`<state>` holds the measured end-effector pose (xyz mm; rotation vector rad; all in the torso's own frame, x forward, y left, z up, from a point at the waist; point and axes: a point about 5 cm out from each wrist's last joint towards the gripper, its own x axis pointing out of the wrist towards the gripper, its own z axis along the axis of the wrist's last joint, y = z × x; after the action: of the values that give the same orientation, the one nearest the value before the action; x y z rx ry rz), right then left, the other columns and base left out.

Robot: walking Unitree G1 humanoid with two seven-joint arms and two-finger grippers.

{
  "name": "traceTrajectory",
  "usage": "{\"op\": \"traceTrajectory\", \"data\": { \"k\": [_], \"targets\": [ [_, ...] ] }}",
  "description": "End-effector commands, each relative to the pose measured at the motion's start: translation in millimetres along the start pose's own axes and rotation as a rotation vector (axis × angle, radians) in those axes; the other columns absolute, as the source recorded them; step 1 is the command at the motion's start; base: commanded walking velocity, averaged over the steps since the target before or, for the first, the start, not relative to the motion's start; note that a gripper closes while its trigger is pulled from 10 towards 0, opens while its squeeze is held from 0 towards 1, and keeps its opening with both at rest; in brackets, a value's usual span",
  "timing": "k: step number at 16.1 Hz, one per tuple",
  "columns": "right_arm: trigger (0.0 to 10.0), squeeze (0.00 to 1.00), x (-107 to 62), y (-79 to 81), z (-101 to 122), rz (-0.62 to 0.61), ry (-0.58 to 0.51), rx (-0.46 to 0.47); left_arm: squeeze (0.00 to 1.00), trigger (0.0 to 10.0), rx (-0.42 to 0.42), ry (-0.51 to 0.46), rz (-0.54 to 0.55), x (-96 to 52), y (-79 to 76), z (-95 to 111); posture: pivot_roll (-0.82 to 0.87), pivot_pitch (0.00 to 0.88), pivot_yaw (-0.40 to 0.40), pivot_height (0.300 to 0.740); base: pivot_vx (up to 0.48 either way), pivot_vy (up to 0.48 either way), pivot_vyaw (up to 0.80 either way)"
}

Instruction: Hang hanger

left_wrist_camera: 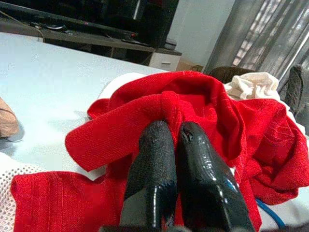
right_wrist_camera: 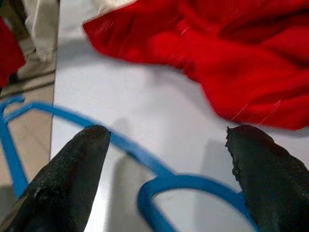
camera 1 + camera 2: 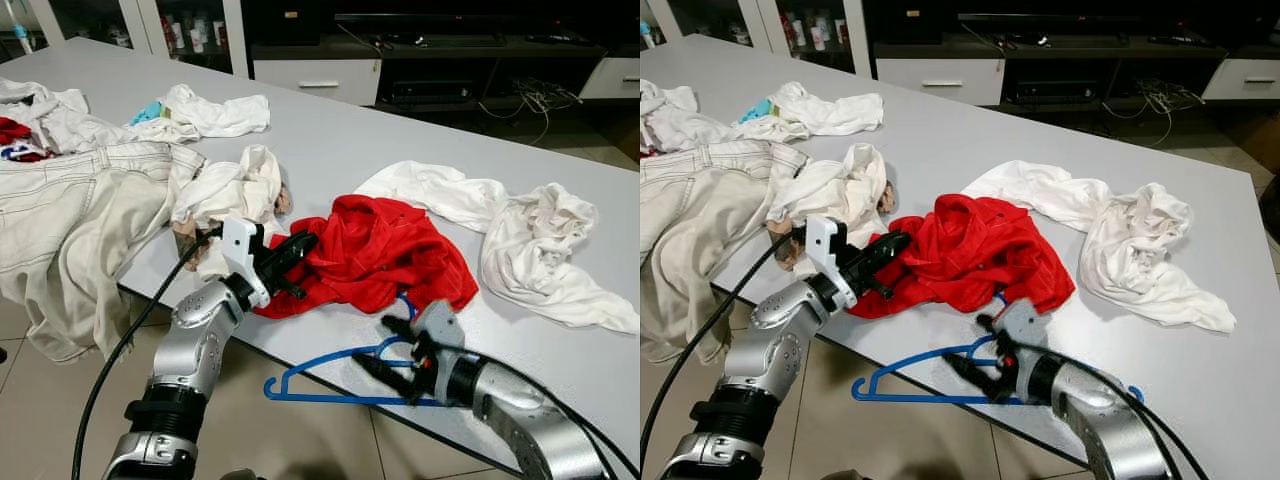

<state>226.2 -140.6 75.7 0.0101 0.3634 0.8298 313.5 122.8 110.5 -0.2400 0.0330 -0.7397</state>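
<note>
A blue plastic hanger point(image 3: 340, 399) lies at the white table's point(image 3: 340, 140) near edge, one arm end jutting past the edge over the floor. My right gripper point(image 3: 372, 342) is open, with one finger on each side of the hanger's curved end point(image 2: 188, 182), just above the tabletop. A crumpled red garment point(image 3: 380, 250) lies beyond the hanger and covers part of it. My left gripper point(image 3: 308, 241) reaches in from the left and is shut on a fold of the red garment point(image 1: 217, 111), its fingertips point(image 1: 161, 130) pressed together on the fabric.
A white shirt point(image 3: 530, 240) lies crumpled to the right of the red one. Cream jeans point(image 3: 70, 210) hang over the table's left edge, next to more white clothes point(image 3: 235, 190). A low TV cabinet point(image 3: 320, 75) stands behind the table. Tiled floor lies below the near edge.
</note>
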Motion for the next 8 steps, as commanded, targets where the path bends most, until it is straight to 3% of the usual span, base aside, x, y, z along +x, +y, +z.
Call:
{"op": "traceTrajectory", "data": {
  "k": [1,6,8],
  "targets": [
    [10.0,0.00,-3.3,-3.9,14,-0.015,-0.048,-0.004,0.00,10.0,0.018,0.005,-0.011,4.1,-1.5,2,-0.06,0.000,0.000,0.740,0.000,0.000,0.00],
    [10.0,0.00,-29.9,-15.4,12,-0.067,-0.041,0.005,0.00,10.0,0.018,0.009,-0.010,2.9,-1.1,1,-0.06,0.000,0.002,0.740,0.000,0.000,0.00],
    [10.0,0.00,-32.0,-12.0,21,-0.095,-0.111,-0.066,0.00,10.0,0.018,0.010,-0.012,3.2,-1.3,1,-0.06,0.000,0.005,0.740,0.000,0.000,0.00]
  ]
}}
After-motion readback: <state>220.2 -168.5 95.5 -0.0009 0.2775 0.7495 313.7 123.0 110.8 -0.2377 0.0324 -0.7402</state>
